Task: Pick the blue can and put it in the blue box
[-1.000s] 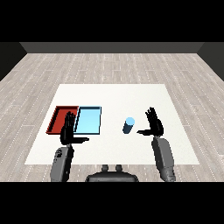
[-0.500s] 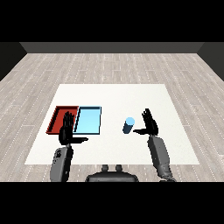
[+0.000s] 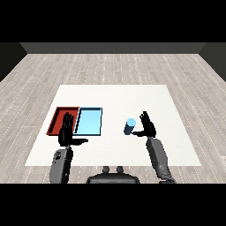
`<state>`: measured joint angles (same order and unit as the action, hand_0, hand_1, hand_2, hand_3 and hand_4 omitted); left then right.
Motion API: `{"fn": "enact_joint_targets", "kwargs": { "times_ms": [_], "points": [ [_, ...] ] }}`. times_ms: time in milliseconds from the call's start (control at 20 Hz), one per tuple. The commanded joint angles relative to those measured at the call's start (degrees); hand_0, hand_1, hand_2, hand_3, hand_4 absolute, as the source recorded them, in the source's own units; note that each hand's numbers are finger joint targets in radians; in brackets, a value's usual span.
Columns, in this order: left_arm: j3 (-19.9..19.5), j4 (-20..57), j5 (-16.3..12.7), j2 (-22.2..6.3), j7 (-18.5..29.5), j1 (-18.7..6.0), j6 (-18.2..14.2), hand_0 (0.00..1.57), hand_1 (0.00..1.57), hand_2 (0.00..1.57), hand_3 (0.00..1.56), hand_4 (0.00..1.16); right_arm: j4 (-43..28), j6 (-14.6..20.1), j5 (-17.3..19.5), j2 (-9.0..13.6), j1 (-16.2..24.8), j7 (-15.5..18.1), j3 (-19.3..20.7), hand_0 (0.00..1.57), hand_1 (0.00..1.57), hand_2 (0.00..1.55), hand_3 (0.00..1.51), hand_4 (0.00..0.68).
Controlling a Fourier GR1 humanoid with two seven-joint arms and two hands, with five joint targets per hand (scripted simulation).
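Observation:
The blue can (image 3: 129, 126) stands upright on the white table (image 3: 132, 97), to the right of the light blue tray (image 3: 89, 121). My right hand (image 3: 148, 127) is just right of the can, fingers straight and open, its thumb reaching toward the can's base; I cannot tell if it touches. My left hand (image 3: 67, 132) is open with straight fingers over the front edge of the red tray (image 3: 59, 118), thumb pointing right.
The red tray and light blue tray lie side by side at the table's left. Grey plank floor (image 3: 114, 66) surrounds the table. Bare tabletop stretches behind and to the right of the can.
My right hand has moved left, closing in on the blue can. The can has stayed put, and the left hand has shifted slightly left.

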<state>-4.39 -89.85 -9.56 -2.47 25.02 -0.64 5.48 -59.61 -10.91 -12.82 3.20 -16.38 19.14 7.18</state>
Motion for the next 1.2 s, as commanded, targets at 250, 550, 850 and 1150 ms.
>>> {"fn": "enact_joint_targets", "kwargs": {
  "times_ms": [250,550,850,1150],
  "points": [
    [-1.95,-2.27,-1.82,-1.75,-1.08,1.09,1.21,0.00,0.00,0.00,0.00,0.00,3.03,1.02,-0.19,-0.92,-3.00,-1.42,-0.94,0.00,0.00,0.00,0.00,0.000],
    [2.27,-0.12,3.23,1.87,5.12,4.04,-0.56,0.00,0.00,0.00,0.00,0.00,14.40,0.88,0.82,-2.09,-7.31,6.00,0.26,0.00,0.00,0.00,0.00,0.000],
    [-1.90,3.72,0.22,-1.08,1.88,-2.48,0.02,0.00,0.00,0.00,0.00,0.00,11.98,-0.11,-0.06,-0.67,-6.63,5.05,-1.27,0.00,0.00,0.00,0.00,0.000],
    [0.21,-1.49,1.01,0.26,0.37,2.00,-0.91,0.00,0.00,0.00,0.00,0.00,13.38,-0.36,-0.35,-1.59,-7.40,6.31,-1.81,0.00,0.00,0.00,0.00,0.000]
  ]
}}
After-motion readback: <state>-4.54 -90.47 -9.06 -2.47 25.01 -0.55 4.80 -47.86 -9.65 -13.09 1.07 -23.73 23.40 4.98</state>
